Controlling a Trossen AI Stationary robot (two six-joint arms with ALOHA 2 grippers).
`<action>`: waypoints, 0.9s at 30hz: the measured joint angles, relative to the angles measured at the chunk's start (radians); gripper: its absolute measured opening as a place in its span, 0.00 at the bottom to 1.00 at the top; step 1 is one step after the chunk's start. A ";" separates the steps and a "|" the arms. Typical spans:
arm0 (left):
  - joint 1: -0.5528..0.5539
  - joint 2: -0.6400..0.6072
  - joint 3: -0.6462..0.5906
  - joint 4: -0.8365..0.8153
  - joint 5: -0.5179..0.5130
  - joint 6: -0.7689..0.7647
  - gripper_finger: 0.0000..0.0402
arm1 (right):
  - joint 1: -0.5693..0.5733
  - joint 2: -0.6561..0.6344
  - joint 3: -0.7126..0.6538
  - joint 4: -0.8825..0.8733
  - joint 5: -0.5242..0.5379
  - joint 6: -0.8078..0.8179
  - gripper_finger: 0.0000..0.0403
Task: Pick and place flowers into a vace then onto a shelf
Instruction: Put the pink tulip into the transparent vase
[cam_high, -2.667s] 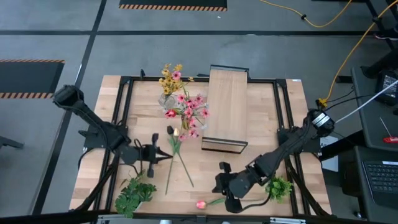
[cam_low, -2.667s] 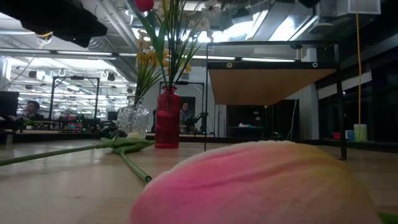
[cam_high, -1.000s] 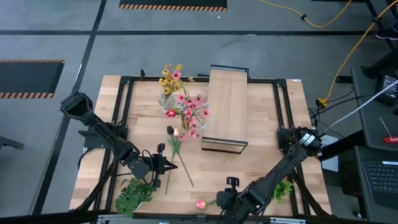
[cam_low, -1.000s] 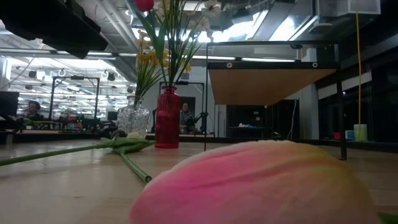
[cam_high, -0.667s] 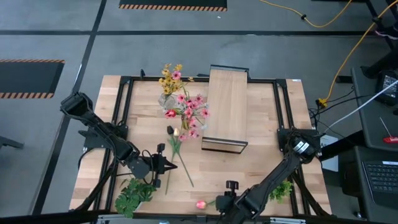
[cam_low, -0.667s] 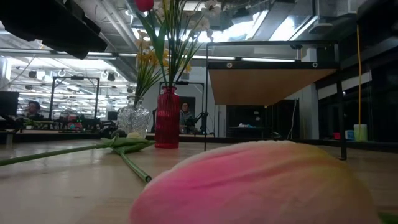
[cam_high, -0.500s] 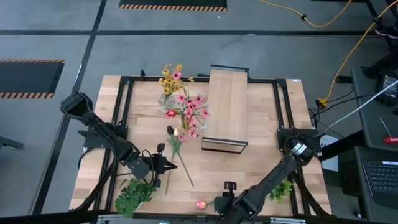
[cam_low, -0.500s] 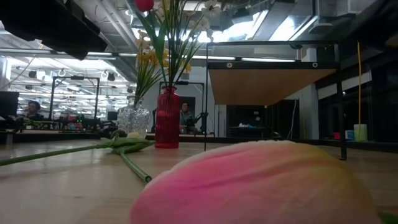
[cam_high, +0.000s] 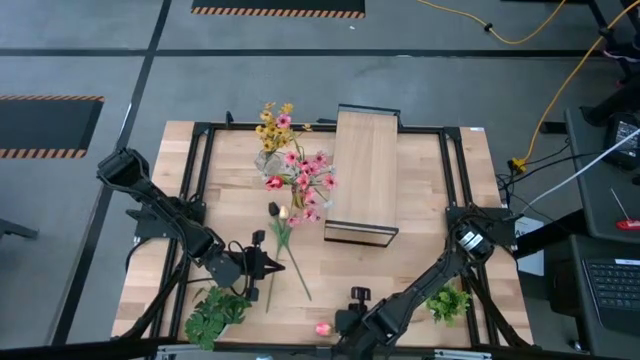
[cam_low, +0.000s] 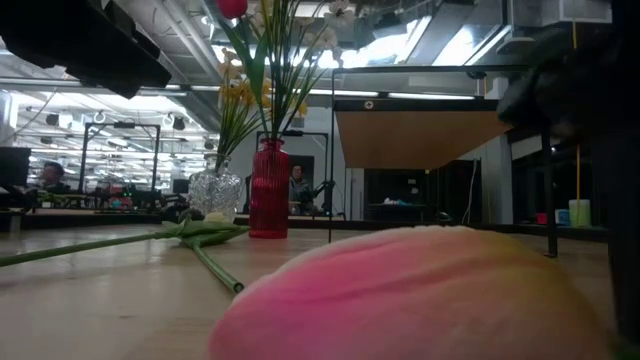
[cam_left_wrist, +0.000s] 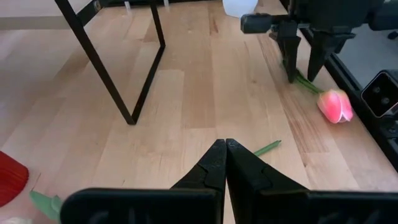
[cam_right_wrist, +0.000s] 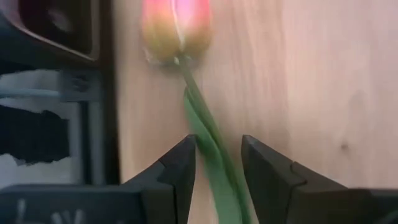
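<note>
Pink tulip (cam_right_wrist: 176, 28): lies flat near the table's front edge, its green stem (cam_right_wrist: 208, 146) running back between the right gripper's fingers.
Right gripper (cam_right_wrist: 217, 165): low over the stem, fingers spread either side of it, not yet pinching as far as I can tell.
Left gripper (cam_left_wrist: 222, 163): pressed together, empty, waiting over the wood near the loose stems (cam_high: 288, 262).
Vace (cam_low: 215, 192): clear glass, far back beside the red cylinder (cam_low: 268, 189), well apart from the tulip.
Shelf (cam_high: 365, 170): raised plank, bare on top.
Doing it well: I'd settle lower, keep the stem centred, close gently behind the bloom, then lift straight so the head doesn't drag off the table edge.
</note>
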 joint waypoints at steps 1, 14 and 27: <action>0.000 0.000 0.000 -0.004 0.000 0.000 0.01 | -0.001 0.004 0.000 0.003 -0.009 -0.002 0.33; 0.000 0.000 0.000 -0.007 0.000 0.001 0.01 | -0.012 0.011 0.002 0.002 -0.027 0.009 0.16; 0.000 0.000 0.000 -0.013 0.000 0.003 0.01 | -0.052 -0.040 -0.002 -0.024 -0.097 0.002 0.01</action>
